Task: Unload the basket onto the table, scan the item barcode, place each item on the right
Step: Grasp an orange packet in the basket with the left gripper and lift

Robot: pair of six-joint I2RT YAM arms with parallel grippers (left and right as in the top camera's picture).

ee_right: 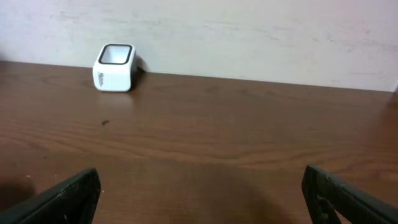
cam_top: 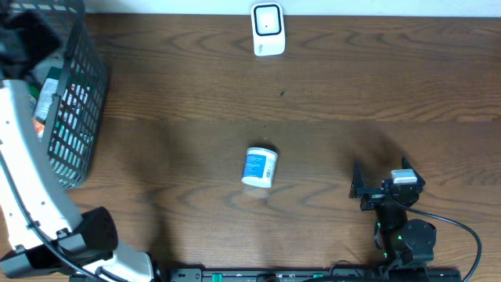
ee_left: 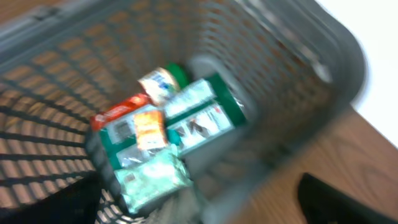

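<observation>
Where jar (cam_top: pixel 259 167) lies, right end effector (cam_top: pixel 358 188) sits well apart.

The left arm (cam_top: pixel 27 172) is white and long, with a black joint (cam_top: pixel 95 231). The right arm (cam_top: pixel 407 235) is black, with tiny green lights (cam_top: pixel 400 237) and a thin black cable (cam_top: pixel 477 239).

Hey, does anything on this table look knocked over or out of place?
The jar seems to lie on its side mid-table, alone, away from the basket where the other items sit in a jumbled heap. The scanner stands upright at the far edge. Nothing looks spilled or broken.
</observation>
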